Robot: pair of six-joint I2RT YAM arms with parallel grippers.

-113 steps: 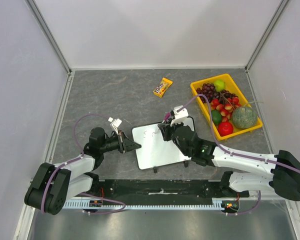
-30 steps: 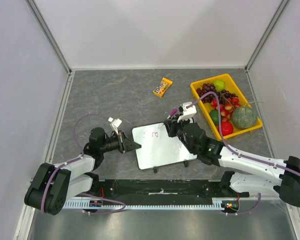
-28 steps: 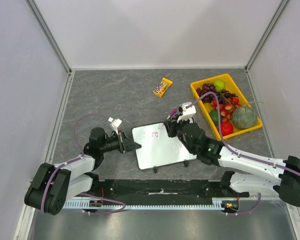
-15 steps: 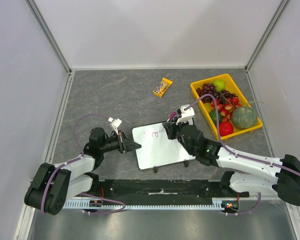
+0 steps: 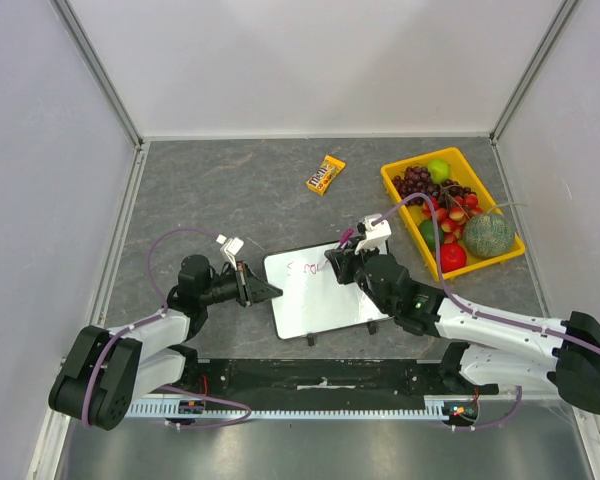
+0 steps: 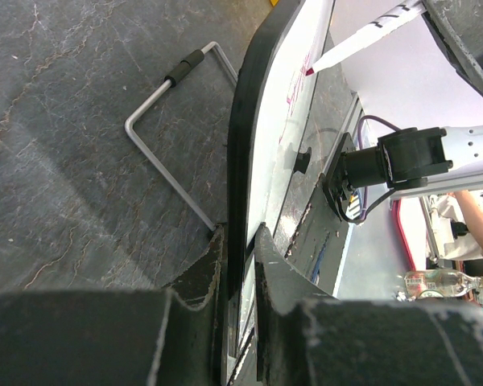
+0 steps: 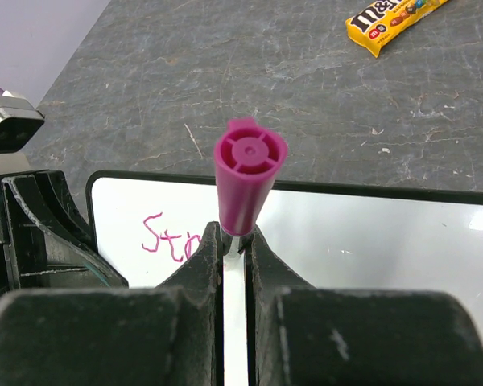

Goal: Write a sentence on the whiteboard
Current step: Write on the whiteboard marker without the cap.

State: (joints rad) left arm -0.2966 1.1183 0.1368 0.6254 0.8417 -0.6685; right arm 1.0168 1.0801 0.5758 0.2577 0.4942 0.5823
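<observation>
Rest of the sentence [image 7: 165, 237] after "St", behind the marker [image 7: 248, 173].

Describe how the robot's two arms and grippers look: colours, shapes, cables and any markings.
The left arm and right arm have white links joined by black joints. A thin purple cable loops along each. Each wrist carries a small white camera block. The left gripper and right gripper have matte black, blocky fingers. No markings are readable.

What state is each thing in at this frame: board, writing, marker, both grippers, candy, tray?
whiteboard: face up, left edge clamped.
sentence: just begun, a few pink letters.
marker: uncapped, tip at the board.
left gripper: shut on the whiteboard.
right gripper: shut on the marker.
M&M's packet: lying flat beyond the board.
yellow tray: full of fruit.
</observation>
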